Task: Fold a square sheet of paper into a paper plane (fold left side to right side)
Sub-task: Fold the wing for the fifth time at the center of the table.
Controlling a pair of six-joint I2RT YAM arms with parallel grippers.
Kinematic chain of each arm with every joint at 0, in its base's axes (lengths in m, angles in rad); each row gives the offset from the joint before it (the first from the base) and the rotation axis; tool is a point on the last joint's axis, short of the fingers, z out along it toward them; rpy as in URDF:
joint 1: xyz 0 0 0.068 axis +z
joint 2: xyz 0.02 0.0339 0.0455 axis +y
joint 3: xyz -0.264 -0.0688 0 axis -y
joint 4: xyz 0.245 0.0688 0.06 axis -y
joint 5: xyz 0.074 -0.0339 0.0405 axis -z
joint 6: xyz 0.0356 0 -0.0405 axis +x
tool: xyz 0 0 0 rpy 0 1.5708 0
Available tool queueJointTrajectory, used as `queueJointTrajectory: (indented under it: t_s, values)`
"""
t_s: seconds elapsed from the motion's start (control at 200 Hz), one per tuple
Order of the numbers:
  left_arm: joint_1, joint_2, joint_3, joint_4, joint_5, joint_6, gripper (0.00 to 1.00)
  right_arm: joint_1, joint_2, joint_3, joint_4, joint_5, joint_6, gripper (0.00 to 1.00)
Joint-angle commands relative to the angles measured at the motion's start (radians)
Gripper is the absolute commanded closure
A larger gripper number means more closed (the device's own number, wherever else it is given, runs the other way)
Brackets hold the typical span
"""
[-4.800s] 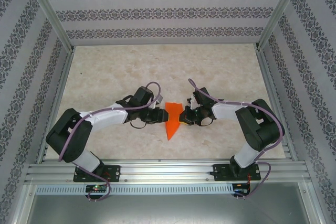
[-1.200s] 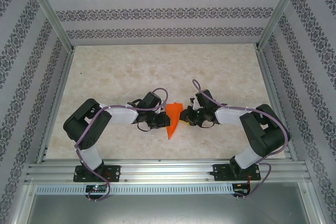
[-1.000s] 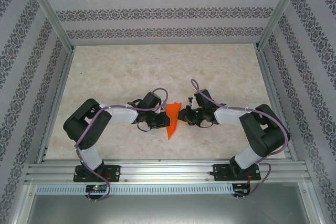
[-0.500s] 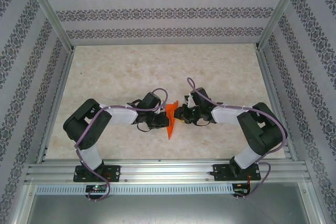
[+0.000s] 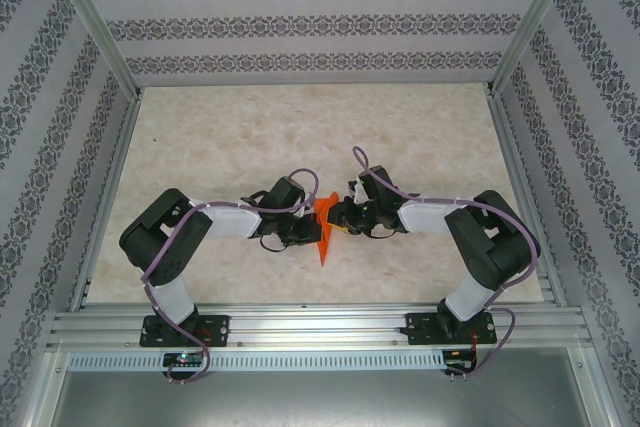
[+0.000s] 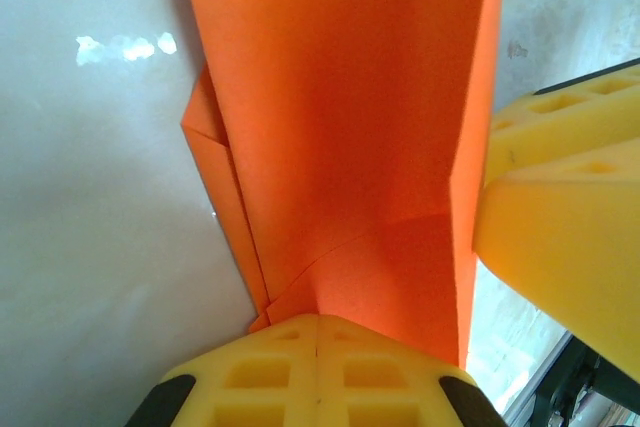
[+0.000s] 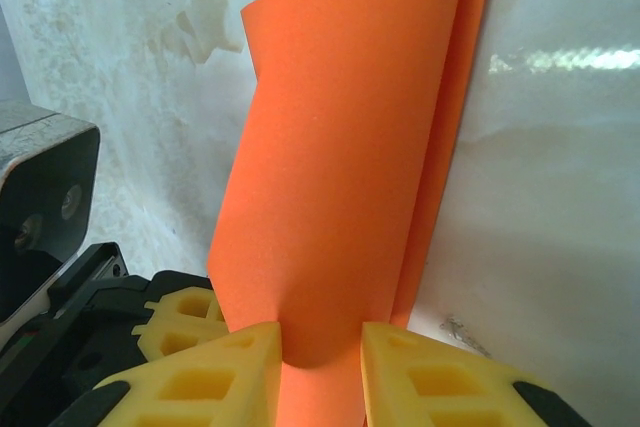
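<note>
Change, top view: the paper (image 5: 325, 231) no longer lies as a broad flat wedge. It now reads as a thin orange sliver at the middle of the table (image 5: 250, 127), point toward the near edge. Its sides have come up off the surface and stand close together.

Left pincer (image 6: 317, 332): has finished closing. The pads are pressed together on the paper's near end, and the layers fan out from the seam. A small folded flap shows along the left edge. Firm hold.

Right pincer (image 7: 320, 347): has crept leftward and is now just beside the left one. One of its pads (image 6: 560, 237) sits against the paper's right edge in the left wrist view. My right pads stand part-way apart, with a bowed flap of paper filling the gap and touching both. I read this as a light pinch, not a clamp.

Meaning for the task: the left-to-right fold is under way but not made. The bend between my right pads is round, not a crease.

Judgement: the raised left half needs laying over onto the right with edges matched, then pressing flat.

Risk: two grips this close could twist or tear the thin paper, or set the crease skew.
</note>
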Motion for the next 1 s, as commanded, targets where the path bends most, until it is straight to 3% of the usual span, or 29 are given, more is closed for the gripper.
queueJointTrajectory:
  t_s: [0.0, 0.545, 0.994]
  values:
    - [0.012, 0.000, -0.028, 0.002, -0.035, 0.008, 0.99, 0.010, 0.018, 0.028, 0.028, 0.020, 0.008, 0.72]
    - [0.025, -0.044, -0.056, 0.017, -0.024, 0.010, 0.94, 0.014, 0.055, 0.060, 0.047, 0.034, 0.020, 0.71]
    - [0.035, -0.030, -0.068, 0.045, -0.018, 0.010, 0.97, 0.027, 0.069, 0.068, 0.036, 0.029, 0.018, 0.70]
